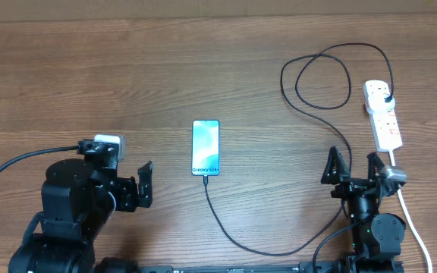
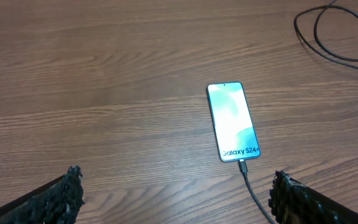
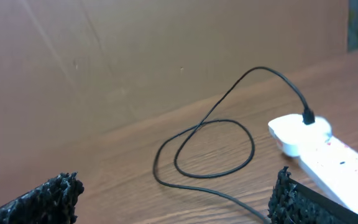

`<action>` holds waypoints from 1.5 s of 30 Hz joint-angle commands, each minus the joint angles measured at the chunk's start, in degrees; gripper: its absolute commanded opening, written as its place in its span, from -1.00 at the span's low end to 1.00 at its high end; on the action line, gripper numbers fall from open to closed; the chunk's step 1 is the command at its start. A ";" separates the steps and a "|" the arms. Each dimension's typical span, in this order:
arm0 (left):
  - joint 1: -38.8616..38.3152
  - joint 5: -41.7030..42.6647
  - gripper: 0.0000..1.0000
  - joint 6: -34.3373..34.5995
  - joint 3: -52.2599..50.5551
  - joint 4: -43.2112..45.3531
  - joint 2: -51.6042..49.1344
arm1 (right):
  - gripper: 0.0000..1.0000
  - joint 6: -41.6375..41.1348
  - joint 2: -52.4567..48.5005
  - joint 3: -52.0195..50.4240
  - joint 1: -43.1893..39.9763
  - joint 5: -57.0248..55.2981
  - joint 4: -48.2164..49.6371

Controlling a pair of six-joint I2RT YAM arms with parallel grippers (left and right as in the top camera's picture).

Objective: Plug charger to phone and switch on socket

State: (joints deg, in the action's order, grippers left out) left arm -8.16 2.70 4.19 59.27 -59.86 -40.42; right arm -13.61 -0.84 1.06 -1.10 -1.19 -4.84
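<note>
Nearest the left wrist lens, the left gripper [image 2: 176,190] stood spread to its full width with nothing between its ribbed black fingers, hanging well above the table. The right gripper [image 3: 176,186] was likewise wide open and empty. Just beyond the left gripper lay the phone [image 2: 233,121], flat and face up near the middle of the table, its light-blue screen lit and its dark lettering at the end nearer the robot. The charger cable [image 2: 243,167] met that near edge, and its connector appeared seated in the port, so the first step was judged complete. From there the cable ran toward the robot, swept across to the right arm's side, then rose in a loose loop to its black plug [image 3: 307,116], which stood in the far end of the white power strip [image 1: 383,114]. The strip lay at the right edge of the table, just beyond the right gripper, its thick white cord [image 1: 412,220] trailing back past that arm. Whether its small red switch was on could not be told from these views; pressing it was judged the outstanding step, and neither gripper touched the strip. The wooden table [image 1: 89,76] was brown, grained and otherwise bare. Behind it the right wrist view showed a plain brown panel [image 3: 104,50].
</note>
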 commanded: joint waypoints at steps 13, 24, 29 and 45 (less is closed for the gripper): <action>-0.11 -0.79 0.99 0.57 0.00 0.09 -0.07 | 1.00 6.58 0.68 -0.61 -0.26 0.92 0.02; -0.11 -0.76 0.99 0.55 0.00 0.09 -0.07 | 1.00 6.58 0.68 -0.61 -0.26 0.92 0.02; -0.20 -0.79 1.00 0.57 -0.02 0.09 0.04 | 1.00 6.56 0.68 -0.61 -0.26 0.92 0.02; -0.42 0.28 1.00 0.74 -12.11 0.07 11.61 | 1.00 6.58 0.68 -0.61 -0.26 0.92 0.02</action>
State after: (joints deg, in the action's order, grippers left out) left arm -8.25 2.72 4.19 50.50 -59.81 -33.39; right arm -7.42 -0.84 1.06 -1.10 -0.38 -5.13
